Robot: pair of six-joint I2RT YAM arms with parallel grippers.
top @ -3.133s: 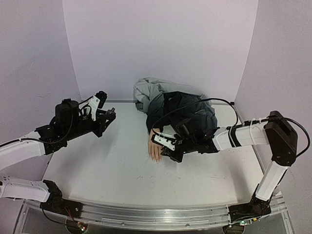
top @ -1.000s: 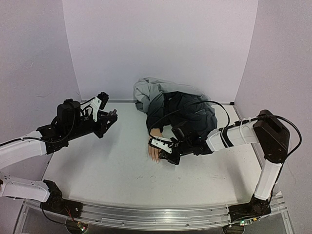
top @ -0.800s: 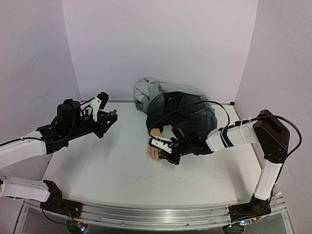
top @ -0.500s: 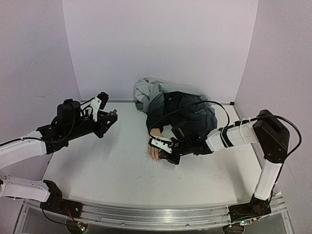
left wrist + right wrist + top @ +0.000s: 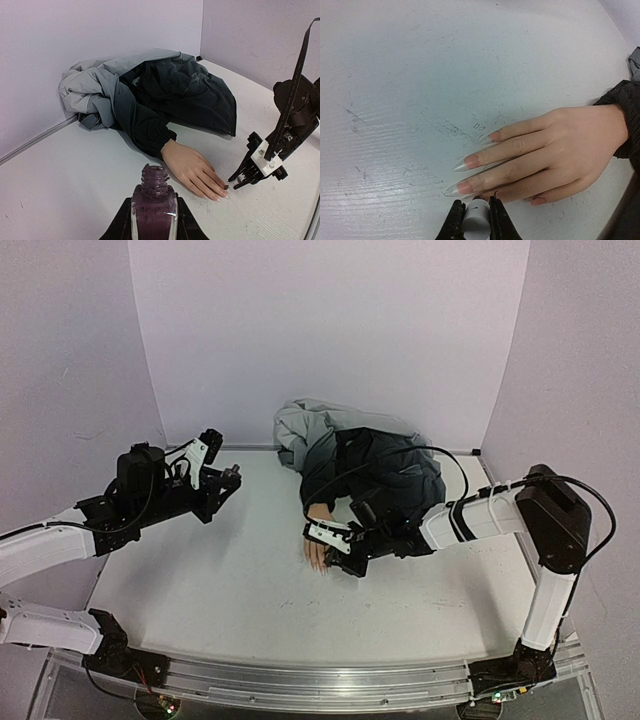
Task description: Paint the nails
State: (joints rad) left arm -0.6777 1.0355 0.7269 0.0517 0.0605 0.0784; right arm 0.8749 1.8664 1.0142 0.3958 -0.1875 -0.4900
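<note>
A pale mannequin hand [image 5: 317,549] lies palm down on the white table, poking out of a black sleeve. Its long nails [image 5: 470,161] are skin-toned in the right wrist view. One fingertip [image 5: 226,187] looks dark in the left wrist view. My right gripper [image 5: 476,205] is shut on a white brush cap [image 5: 477,220], right at the tip of a lower finger. The brush and that nail are hidden behind the cap. My left gripper [image 5: 152,202] is shut on an open bottle of purple polish [image 5: 152,182], held well left of the hand [image 5: 192,167].
A crumpled grey and black jacket [image 5: 360,455] lies behind the hand against the back wall, with its cuff [image 5: 627,115] over the wrist. Lilac walls close in the table [image 5: 220,580] at the back and sides.
Since three seconds ago my right gripper has moved a little left, closer to the fingertips. Over the last second nothing has visibly moved.
</note>
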